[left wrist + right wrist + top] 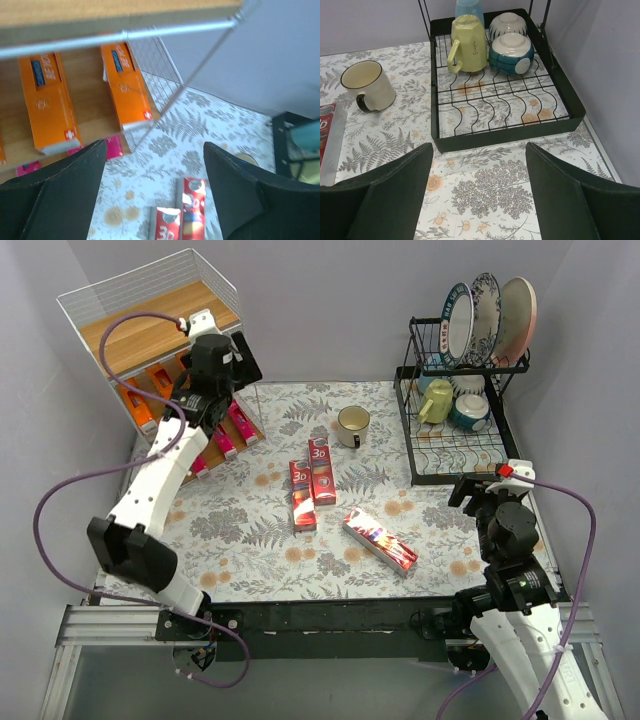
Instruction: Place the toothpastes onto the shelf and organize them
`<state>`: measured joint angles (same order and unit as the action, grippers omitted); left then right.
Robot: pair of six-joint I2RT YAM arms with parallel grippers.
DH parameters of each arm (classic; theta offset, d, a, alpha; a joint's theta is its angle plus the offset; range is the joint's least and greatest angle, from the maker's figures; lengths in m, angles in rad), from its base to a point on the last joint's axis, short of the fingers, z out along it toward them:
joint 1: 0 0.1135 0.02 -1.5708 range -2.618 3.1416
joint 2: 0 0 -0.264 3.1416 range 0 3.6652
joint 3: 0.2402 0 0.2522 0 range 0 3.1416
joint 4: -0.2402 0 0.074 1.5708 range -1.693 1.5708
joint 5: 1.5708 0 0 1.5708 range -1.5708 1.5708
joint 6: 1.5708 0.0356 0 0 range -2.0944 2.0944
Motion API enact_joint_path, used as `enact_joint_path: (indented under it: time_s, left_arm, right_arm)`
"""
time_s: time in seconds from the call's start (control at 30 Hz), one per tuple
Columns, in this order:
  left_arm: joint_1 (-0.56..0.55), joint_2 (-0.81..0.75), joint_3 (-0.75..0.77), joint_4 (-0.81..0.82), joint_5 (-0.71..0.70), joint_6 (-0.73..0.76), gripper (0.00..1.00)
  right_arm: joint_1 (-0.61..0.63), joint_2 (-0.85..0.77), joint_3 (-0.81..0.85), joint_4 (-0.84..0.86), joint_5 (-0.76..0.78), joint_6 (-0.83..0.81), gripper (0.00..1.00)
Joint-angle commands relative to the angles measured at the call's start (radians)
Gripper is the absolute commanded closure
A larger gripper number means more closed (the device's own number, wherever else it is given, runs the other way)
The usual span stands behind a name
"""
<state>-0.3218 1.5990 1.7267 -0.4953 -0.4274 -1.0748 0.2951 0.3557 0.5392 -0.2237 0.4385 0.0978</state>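
The white wire shelf with wooden boards stands at the back left. Orange cartons lie on its middle board and magenta-pink cartons on its bottom board. Two dark red "3D" cartons lie side by side mid-table, seen also in the left wrist view; a third lies slanted nearer the front. My left gripper is open and empty, raised in front of the shelf's right end. My right gripper is open and empty above the mat, in front of the dish rack.
A black wire dish rack stands at the back right with plates, a yellow mug and bowls. A cream mug stands on the mat behind the red cartons. Purple cables loop from both arms.
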Motion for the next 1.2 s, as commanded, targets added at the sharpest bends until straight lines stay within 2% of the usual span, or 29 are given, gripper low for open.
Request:
enact_joint_path:
  time_s: [0.0, 0.1, 0.37, 0.47, 0.6, 0.7, 0.87, 1.0, 1.17]
  left_arm:
    - [-0.005, -0.207, -0.157, -0.026, 0.194, -0.065, 0.21]
    - [-0.052, -0.283, -0.302, -0.011, 0.204, -0.085, 0.16]
    - [-0.402, -0.416, -0.653, -0.014, -0.017, -0.186, 0.02]
    - [-0.517, -0.415, -0.757, -0.015, -0.071, -0.265, 0.02]
    - [-0.666, -0.357, -0.819, -0.057, -0.152, -0.374, 0.02]
    - [-0.738, -0.301, -0.843, -0.074, -0.226, -0.457, 0.02]
    - [-0.773, -0.215, -0.863, -0.029, -0.309, -0.517, 0.02]
    - [-0.773, -0.145, -0.871, 0.007, -0.433, -0.551, 0.02]
    - [-0.773, -0.064, -0.886, 0.119, -0.459, -0.539, 0.02]
  right_arm:
    - [0.004, -0.018, -0.013, 0.063, -0.003, 0.008, 0.17]
    - [0.003, -0.020, -0.022, 0.069, -0.018, 0.017, 0.17]
    - [0.006, -0.023, -0.027, 0.072, -0.032, 0.033, 0.18]
    - [0.006, -0.029, -0.031, 0.070, -0.037, 0.033, 0.18]
    - [0.006, -0.035, -0.039, 0.073, -0.040, 0.031, 0.18]
    - [0.006, -0.046, -0.048, 0.081, -0.035, 0.029, 0.18]
    - [0.006, -0.049, -0.054, 0.084, -0.041, 0.029, 0.18]
    - [0.006, -0.058, -0.062, 0.087, -0.043, 0.028, 0.18]
    - [0.007, -0.061, -0.067, 0.095, -0.049, 0.026, 0.19]
